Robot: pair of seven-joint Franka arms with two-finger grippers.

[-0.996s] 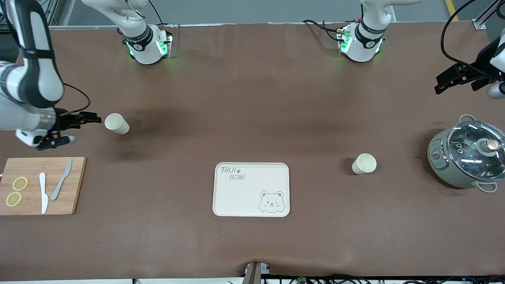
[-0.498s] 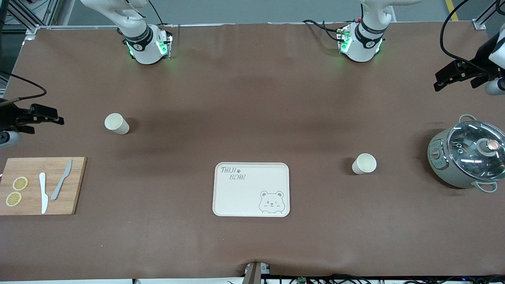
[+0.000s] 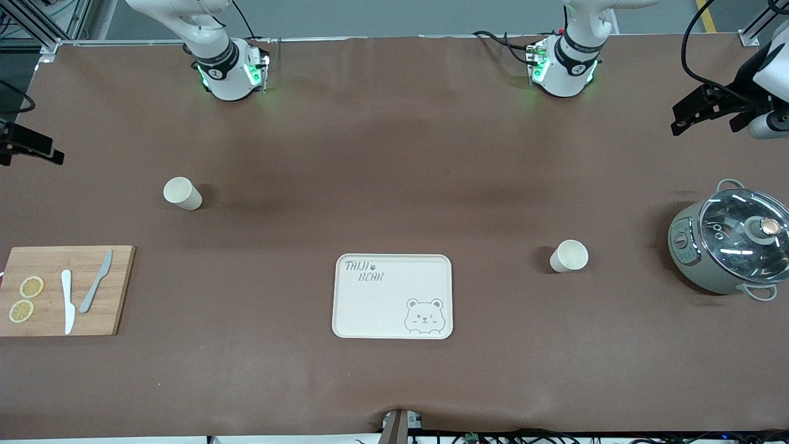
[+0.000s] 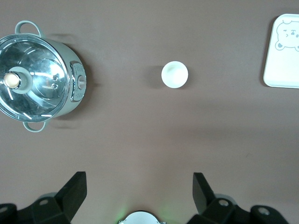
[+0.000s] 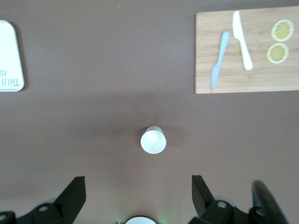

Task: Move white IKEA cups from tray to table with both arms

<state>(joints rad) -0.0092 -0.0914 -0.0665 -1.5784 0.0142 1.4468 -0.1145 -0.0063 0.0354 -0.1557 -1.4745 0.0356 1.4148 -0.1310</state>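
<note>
Two white IKEA cups stand upright on the brown table. One cup (image 3: 182, 193) is toward the right arm's end and shows in the right wrist view (image 5: 153, 140). The other cup (image 3: 569, 256) is toward the left arm's end, beside the pot, and shows in the left wrist view (image 4: 174, 74). My right gripper (image 3: 36, 147) is open and empty, high over the table's edge at its end, apart from its cup. My left gripper (image 3: 695, 114) is open and empty, up over the table at its end. Both wrist views show the open jaws, left (image 4: 139, 191) and right (image 5: 139, 191).
A bear-printed tray (image 3: 392, 296) lies between the cups, nearer the front camera. A grey-green glass-lidded pot (image 3: 730, 243) stands at the left arm's end. A wooden board (image 3: 117, 290) with two knives and lemon slices lies at the right arm's end.
My right gripper has drawn back from beside its cup to the table's edge at its end. My left gripper has shifted slightly. Both cups stay put.
</note>
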